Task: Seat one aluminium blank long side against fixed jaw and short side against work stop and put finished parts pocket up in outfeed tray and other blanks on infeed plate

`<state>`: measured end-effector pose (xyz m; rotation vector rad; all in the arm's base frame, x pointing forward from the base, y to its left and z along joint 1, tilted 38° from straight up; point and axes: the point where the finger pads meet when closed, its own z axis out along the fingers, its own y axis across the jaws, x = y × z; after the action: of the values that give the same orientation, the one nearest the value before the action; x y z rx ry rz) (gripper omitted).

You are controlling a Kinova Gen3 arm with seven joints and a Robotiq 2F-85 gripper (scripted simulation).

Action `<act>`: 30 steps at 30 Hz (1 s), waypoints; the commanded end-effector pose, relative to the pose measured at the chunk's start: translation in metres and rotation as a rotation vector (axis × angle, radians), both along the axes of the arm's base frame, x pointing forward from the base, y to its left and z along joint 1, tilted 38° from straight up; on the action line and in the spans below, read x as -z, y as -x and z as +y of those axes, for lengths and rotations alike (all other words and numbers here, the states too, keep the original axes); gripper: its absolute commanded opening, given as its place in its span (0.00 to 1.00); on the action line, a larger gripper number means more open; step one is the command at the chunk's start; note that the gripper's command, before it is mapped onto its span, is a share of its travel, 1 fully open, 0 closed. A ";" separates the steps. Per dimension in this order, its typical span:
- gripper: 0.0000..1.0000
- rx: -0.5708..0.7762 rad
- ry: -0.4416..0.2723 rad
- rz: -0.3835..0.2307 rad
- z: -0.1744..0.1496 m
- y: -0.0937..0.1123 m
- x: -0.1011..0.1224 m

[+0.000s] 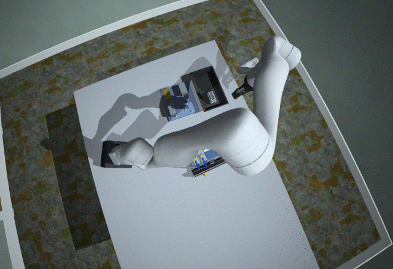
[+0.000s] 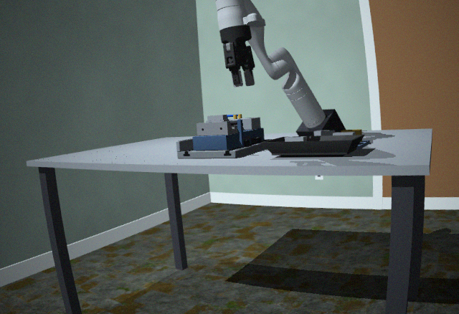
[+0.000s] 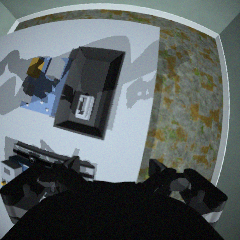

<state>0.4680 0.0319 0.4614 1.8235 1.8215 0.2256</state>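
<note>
My gripper (image 2: 242, 77) is open and empty, high in the air above the table; it also shows in the top view (image 1: 240, 91), just off the table edge beside the tray. The black outfeed tray (image 1: 209, 88) holds one grey finished part (image 1: 212, 97) lying on its floor; the wrist view shows it (image 3: 84, 106) inside the tray (image 3: 90, 92). The blue infeed plate (image 1: 179, 104) next to the tray carries a brass blank (image 1: 166, 94) and grey aluminium blanks (image 1: 182, 88), partly in shadow. The vise (image 1: 207, 159) with blue hoses is mostly hidden under my arm; its opening is hidden.
The arm's base (image 1: 107, 158) sits at the table's left edge and the arm spans across the vise. From the side, the vise (image 2: 229, 135) and the tray (image 2: 315, 143) stand low on the table. The table edge is close to the tray.
</note>
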 end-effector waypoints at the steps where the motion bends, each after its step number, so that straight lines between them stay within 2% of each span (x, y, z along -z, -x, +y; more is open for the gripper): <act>1: 1.00 -0.006 -0.005 0.006 0.010 0.009 0.007; 4: 1.00 -0.003 -0.008 0.009 0.014 0.013 0.011; 8: 1.00 0.011 -0.020 0.019 0.031 0.033 0.028; 19: 1.00 0.063 -0.027 0.025 0.070 0.113 0.087; 21: 1.00 0.063 -0.027 0.025 0.070 0.113 0.087; 30: 1.00 0.099 -0.007 -0.020 0.072 0.175 0.127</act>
<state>0.3077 0.1045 0.3402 1.9303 1.7041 0.2089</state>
